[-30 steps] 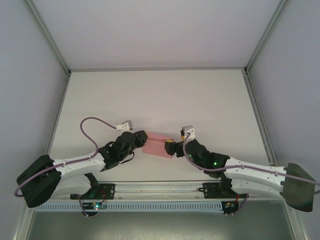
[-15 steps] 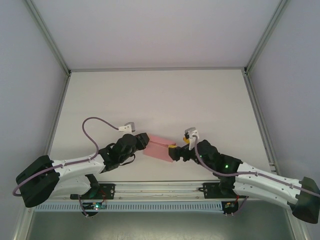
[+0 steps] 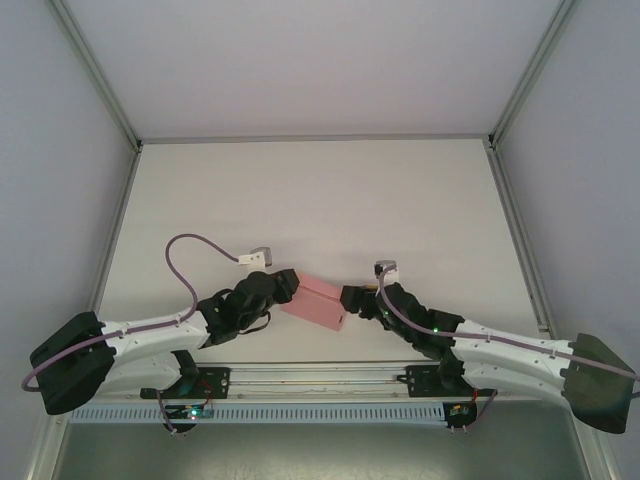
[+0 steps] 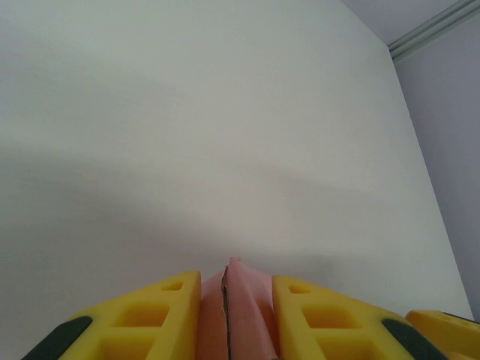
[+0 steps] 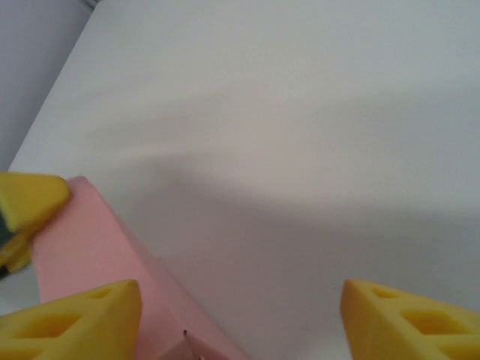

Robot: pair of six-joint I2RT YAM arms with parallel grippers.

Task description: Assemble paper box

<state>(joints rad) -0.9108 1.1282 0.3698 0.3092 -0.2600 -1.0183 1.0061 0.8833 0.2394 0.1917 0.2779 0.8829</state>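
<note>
Seen from above, a white table point(image 3: 320, 200) has two robot arms reaching in from its near edge, one from the left and one from the right. Their tips meet close to the middle of the table's near half. Between the tips is a small pink paper box point(image 3: 316, 301), flat and rectangular, slanting from far left to near right. Whether it rests on the table or is lifted clear of it cannot be told.

The left gripper point(image 3: 287, 287) is at the box's left end. In the left wrist view its two yellow fingers point(image 4: 142, 322) stand close together with the pink card pinched between them, the card's edge poking out past the tips.

The right gripper point(image 3: 350, 299) is at the box's right end. In the right wrist view its yellow fingers point(image 5: 409, 319) stand wide apart with bare table showing between them. The pink box lies just beside the left-hand finger, not squeezed between the two
</note>
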